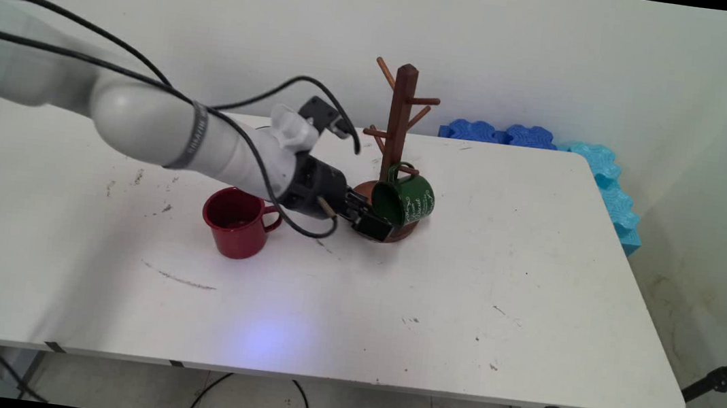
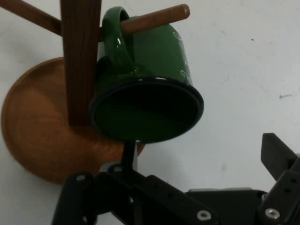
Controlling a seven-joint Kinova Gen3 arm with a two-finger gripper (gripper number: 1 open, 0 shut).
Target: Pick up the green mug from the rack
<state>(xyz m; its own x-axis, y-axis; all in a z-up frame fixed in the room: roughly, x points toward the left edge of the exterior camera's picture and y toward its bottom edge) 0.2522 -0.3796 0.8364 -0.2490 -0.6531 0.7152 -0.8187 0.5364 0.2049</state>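
Hanging green mug (image 2: 154,61) on peg | end effector (image 2: 201,154) spread | rack top cropped

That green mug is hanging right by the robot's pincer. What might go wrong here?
The green mug hangs by its handle on a low peg of the wooden mug tree; a bump from the open pincer might knock it off. The arm passes just above the red mug and might tip it.
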